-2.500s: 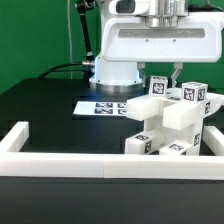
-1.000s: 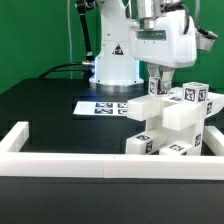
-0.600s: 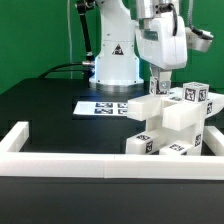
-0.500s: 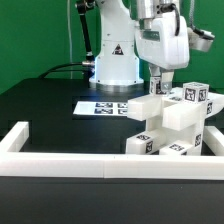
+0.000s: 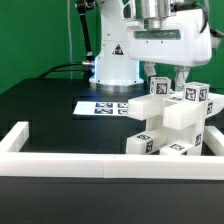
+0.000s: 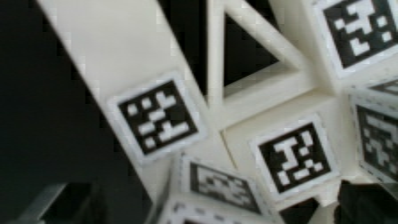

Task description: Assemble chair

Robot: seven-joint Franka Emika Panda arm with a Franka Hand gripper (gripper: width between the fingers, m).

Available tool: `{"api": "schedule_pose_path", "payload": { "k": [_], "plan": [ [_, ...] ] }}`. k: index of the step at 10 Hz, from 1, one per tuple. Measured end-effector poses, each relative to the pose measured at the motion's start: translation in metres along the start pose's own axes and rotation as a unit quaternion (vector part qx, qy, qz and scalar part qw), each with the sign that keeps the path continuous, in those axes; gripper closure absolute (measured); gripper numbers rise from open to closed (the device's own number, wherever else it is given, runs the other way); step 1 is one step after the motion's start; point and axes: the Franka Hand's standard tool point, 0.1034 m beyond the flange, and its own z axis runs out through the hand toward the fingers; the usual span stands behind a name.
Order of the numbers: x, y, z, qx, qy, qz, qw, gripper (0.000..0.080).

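Note:
The chair [image 5: 168, 122] is a stack of chunky white tagged blocks at the exterior view's right, just behind the front rail. My gripper [image 5: 166, 78] hangs right over its top and is open. Its two dark fingers [image 5: 183, 79] stand apart on either side of a small tagged top piece [image 5: 159, 88], which rests on the stack. In the wrist view the white chair pieces [image 6: 169, 110] with their black tags fill the picture very close up. The dark fingertips [image 6: 361, 196] sit apart at the picture's corners.
The marker board [image 5: 100, 105] lies flat on the black table in front of the arm's white base [image 5: 117, 70]. A long white border rail [image 5: 70, 161] runs along the front, with a short side piece [image 5: 14, 136] at the exterior view's left.
The jaws, shut at the top piece a second ago, have opened wide. The hand has turned broadside to the exterior camera. The top piece stays on the stack.

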Motion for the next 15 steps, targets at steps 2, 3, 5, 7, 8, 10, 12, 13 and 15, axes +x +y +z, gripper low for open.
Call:
{"api": "schedule_pose_path", "payload": {
  "k": [2,3,5,7,8,10,12,13,15],
  "plan": [
    [0.000,0.000,0.000,0.000,0.000,-0.069,0.998,0.0150],
    [0.001,0.001,0.000,-0.001,0.001,-0.105,0.994,0.0150],
    [0.004,0.002,0.000,-0.002,0.002,-0.188,0.982,0.0150],
    [0.006,0.002,0.000,-0.002,0.005,-0.278,0.961,0.0150],
    [0.007,0.003,0.001,-0.003,0.006,-0.309,0.951,0.0150],
    [0.004,0.002,0.001,-0.003,0.005,-0.339,0.941,0.0150],
    [-0.002,-0.001,-0.005,0.002,0.005,-0.337,0.941,0.0150],
    [-0.002,0.000,-0.009,0.005,0.005,-0.336,0.942,0.0150],
    [-0.010,0.004,-0.019,0.012,0.003,-0.315,0.949,0.0150]
  ]
}}
